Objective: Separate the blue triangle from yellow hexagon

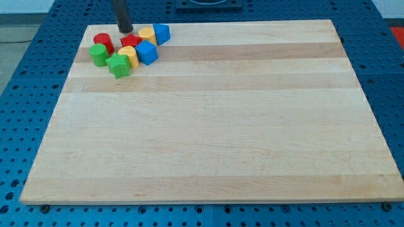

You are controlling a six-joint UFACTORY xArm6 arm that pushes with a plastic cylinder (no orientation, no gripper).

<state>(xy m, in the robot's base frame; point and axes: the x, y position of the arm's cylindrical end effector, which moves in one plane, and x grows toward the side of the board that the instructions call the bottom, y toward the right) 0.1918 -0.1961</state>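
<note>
A tight cluster of blocks lies at the board's top left. A blue block (pixel 162 33), which looks like the triangle, sits at the cluster's top right. It touches a yellow block (pixel 147 34) on its left, likely the hexagon. My tip (pixel 125 31) is at the cluster's top edge. It stands just above a red block (pixel 130 41) and to the left of that yellow block.
The cluster also holds a blue cube (pixel 146 53), a second yellow block (pixel 129 56), a green star-like block (pixel 118 65), a green cylinder (pixel 98 55) and a red cylinder (pixel 103 43). The board's top edge (pixel 208 21) runs close behind the cluster.
</note>
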